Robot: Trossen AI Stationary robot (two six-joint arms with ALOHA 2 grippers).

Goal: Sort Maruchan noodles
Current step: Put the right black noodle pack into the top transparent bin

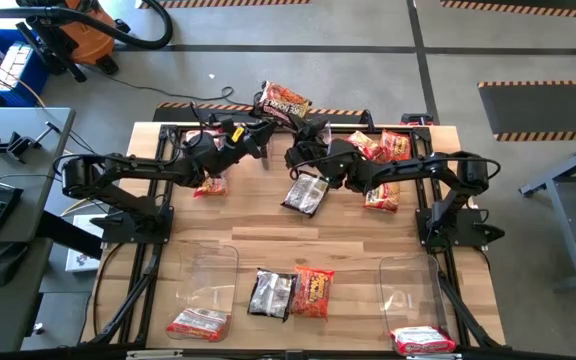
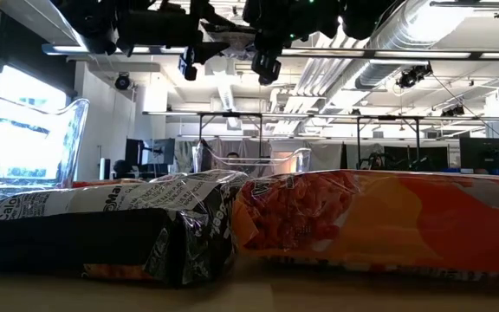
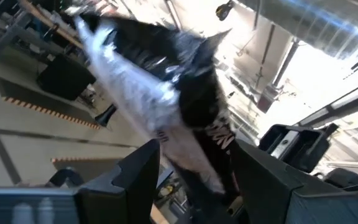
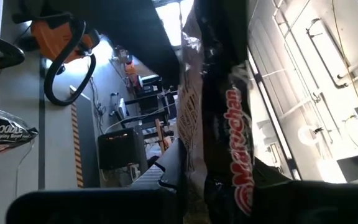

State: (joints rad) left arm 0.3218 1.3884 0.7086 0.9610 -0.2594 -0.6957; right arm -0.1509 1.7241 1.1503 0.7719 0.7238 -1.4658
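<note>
Both arms reach to the table's far middle, and their grippers stand raised and close together. My left gripper point(image 1: 261, 133) is part open around a black-silver Maruchan packet point(image 3: 160, 81). My right gripper point(image 1: 303, 150) is shut on a dark packet with red Maruchan lettering point(image 4: 229, 106). In the low view both grippers point(image 2: 189, 61) point(image 2: 267, 62) hang high above the table. Among the dark arms in the high view I can make out a held packet. Another black-silver packet point(image 1: 305, 193) shows just on the near side of the right gripper. My left gripper has the black-silver packet between its two parted fingers point(image 3: 135, 177) at one end point(image 3: 194, 168). The rest of the packet sticks out beyond the fingers, lifted clear, with the ceiling behind it. My right gripper has the dark packet between its fingers at the lower end point(image 4: 222, 186). The packet stands out past the fingers, off the table. The packet itself hides the place of contact.
Orange packets point(image 1: 381, 195) point(image 1: 396, 145) and a red-and-white one point(image 1: 208, 185) lie at the far side. One packet point(image 1: 283, 100) is held up at the grippers, over the far edge. Near the front lie a black-silver packet point(image 1: 271, 293) and an orange packet point(image 1: 313, 292), between two clear bins point(image 1: 208, 275) point(image 1: 413, 290).
</note>
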